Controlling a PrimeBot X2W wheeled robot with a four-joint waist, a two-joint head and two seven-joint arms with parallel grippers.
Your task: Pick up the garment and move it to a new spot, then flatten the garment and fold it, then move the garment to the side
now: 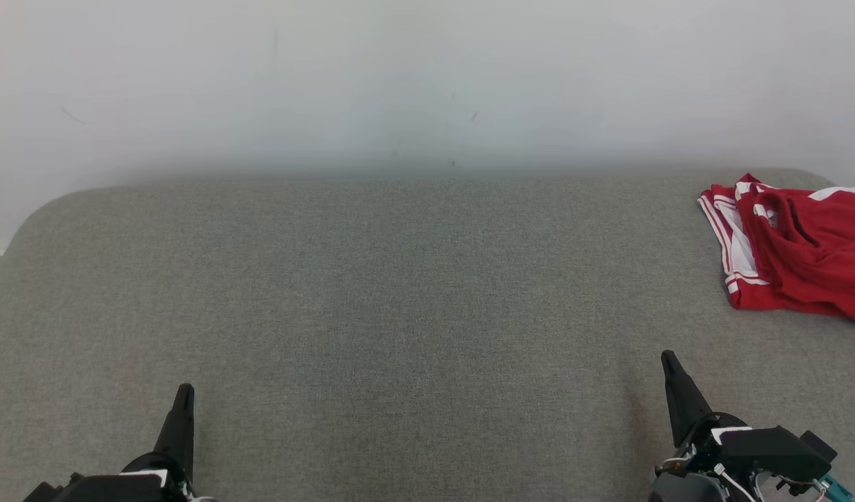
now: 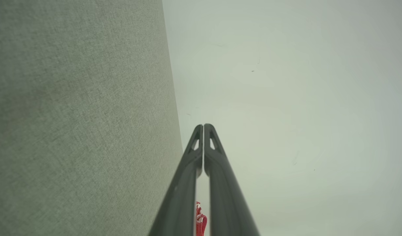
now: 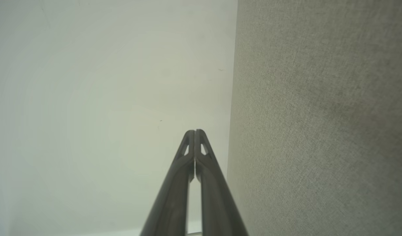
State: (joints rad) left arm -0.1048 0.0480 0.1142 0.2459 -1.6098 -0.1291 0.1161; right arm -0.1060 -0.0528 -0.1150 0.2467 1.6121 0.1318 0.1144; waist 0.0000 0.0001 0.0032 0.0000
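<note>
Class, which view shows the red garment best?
The head view: the garment lies crumpled far right on the grey surface, cut by the frame. The left wrist view catches a red sliver behind the left gripper.

Red garment point(image 1: 811, 265) with white striped trim; mottled grey fabric surface point(image 1: 399, 314); off-white wall point(image 1: 399, 77), perhaps with faint dark specks

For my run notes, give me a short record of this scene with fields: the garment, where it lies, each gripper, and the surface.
garment: red with white trim, bunched, not laid flat
garment position: far right of the grey fabric surface, cut off by the head view's right edge
left gripper: shut, empty, lower left, far from the garment
right gripper: shut, empty, lower right, nearer the garment but apart from it
backdrop: pale wall
</note>
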